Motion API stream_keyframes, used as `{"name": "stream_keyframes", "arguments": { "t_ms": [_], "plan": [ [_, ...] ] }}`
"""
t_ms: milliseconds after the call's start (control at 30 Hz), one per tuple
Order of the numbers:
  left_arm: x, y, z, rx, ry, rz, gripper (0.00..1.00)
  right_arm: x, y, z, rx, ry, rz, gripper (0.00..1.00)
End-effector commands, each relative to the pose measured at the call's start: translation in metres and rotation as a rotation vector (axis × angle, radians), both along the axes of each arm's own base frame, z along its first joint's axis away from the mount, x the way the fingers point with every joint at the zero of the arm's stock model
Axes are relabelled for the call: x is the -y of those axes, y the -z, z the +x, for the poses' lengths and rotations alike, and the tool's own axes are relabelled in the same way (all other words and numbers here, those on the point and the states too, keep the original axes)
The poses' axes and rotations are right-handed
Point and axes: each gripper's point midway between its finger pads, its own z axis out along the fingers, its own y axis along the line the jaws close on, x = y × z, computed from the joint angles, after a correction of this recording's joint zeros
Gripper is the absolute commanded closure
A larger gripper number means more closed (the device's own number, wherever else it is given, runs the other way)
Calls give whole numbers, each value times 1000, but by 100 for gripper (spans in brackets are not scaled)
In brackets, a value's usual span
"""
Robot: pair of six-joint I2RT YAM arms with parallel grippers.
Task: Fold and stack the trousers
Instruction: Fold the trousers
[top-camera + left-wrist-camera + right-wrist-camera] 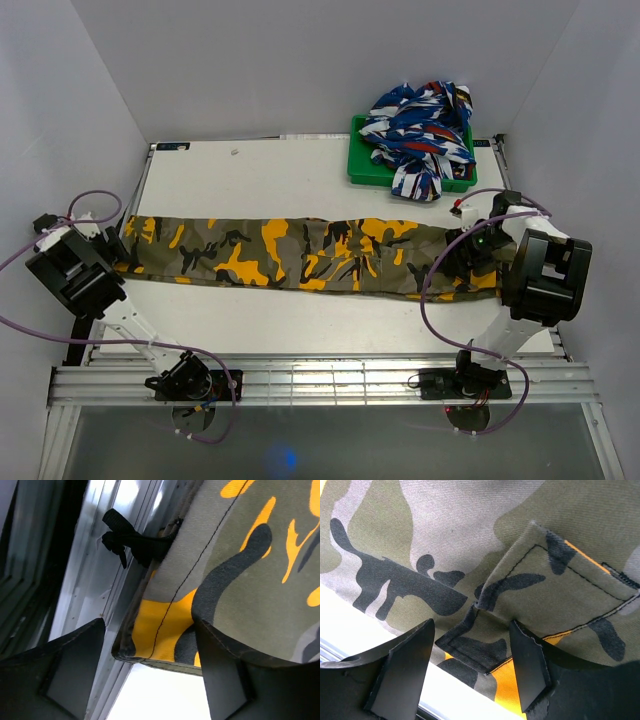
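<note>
White walls (300,60) box in a white table (300,170). Across its middle, left to right, the trousers (290,255) lie as one long flat strip, legs apparently laid together.

Green tray (362,170) at far right, well apart from the strip, holds a blue, white and red cloth pile (420,130).

Left gripper (150,625) at the strip's left end: jaws spread wide, hem corner between them, not pinched. Right gripper (470,627) at the right end: jaws likewise apart, straddling the corner of a pocket flap (545,595).

Black tie (125,537) trails off the left hem.

Handling, judged: woven twill, light, limp, not slippery and nothing fragile. It will sag and drag between holds. Best purchase is stitched hem or seam, both layers pinched together; a flap alone would lift only itself.
</note>
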Motion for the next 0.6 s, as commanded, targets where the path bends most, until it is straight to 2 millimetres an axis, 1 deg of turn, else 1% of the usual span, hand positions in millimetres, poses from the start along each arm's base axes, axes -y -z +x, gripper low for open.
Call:
{"name": "stream_keyframes", "arguments": {
  "t_ms": [0, 33, 67, 133, 167, 200, 267, 300, 333, 367, 433, 467, 500, 533, 567],
  "plan": [
    [0, -12, 18, 99, 3, -47, 18, 10, 22, -12, -69, -36, -74, 32],
    [5, -10, 21, 112, 7, -76, 20, 8, 21, -12, -69, -42, -74, 32],
    [9, -11, 25, 135, 14, -100, 24, 7, 21, -12, -70, -43, -73, 33],
    [13, -12, 30, 157, 6, -137, 29, 6, 20, -12, -69, -47, -72, 33],
    [13, -13, 34, 174, 3, -149, 35, 5, 18, -12, -69, -51, -72, 33],
    [14, -14, 36, 182, -2, -151, 39, 4, 18, -11, -68, -51, -73, 33],
    [10, -19, 40, 201, -16, -143, 48, 4, 15, -10, -63, -53, -71, 34],
    [7, -21, 41, 204, -20, -133, 58, 3, 14, -9, -61, -54, -71, 34],
    [5, -24, 42, 208, -27, -124, 64, 4, 13, -9, -60, -54, -72, 34],
    [0, -31, 44, 224, -27, -92, 69, 4, 13, -9, -56, -55, -72, 34],
    [-9, -39, 43, 228, -39, -30, 78, 2, 12, -9, -56, -61, -71, 35],
    [-13, -44, 44, 239, -30, 2, 80, 2, 11, -9, -55, -64, -70, 35],
    [-16, -54, 44, 247, -28, 37, 84, 1, 11, -10, -55, -66, -68, 35],
    [-20, -58, 42, 244, -30, 66, 93, 0, 11, -10, -53, -69, -66, 35],
    [-21, -64, 43, 255, -24, 84, 98, -2, 11, -11, -55, -75, -64, 35]
  ]
}}
